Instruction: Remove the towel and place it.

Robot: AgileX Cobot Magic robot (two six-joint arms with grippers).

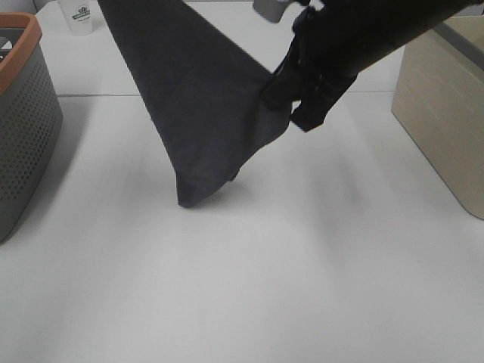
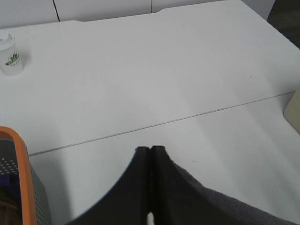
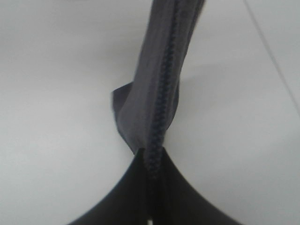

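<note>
Charcoal-grey terry, the towel (image 1: 204, 113) hangs in the air as a taut, sloping sheet. Its upper part runs out past the top of the high view, and its lowest corner hangs above the white table (image 1: 318, 272). One edge is pinched in the right gripper (image 1: 286, 106), whose black fingers are pressed together on the cloth. The right wrist view shows the hem coming straight out from between them. The left gripper (image 2: 151, 152) is also closed, its fingertips meeting. Grey cloth spreads out from beside and beneath them, so it appears to be clamped on the towel's high end. The grey perforated basket (image 1: 23, 128) with an orange rim stands well to the left of the towel. A white paper cup (image 1: 81, 15) sits at the back, and a beige box (image 1: 446, 121) stands at the right.
</note>
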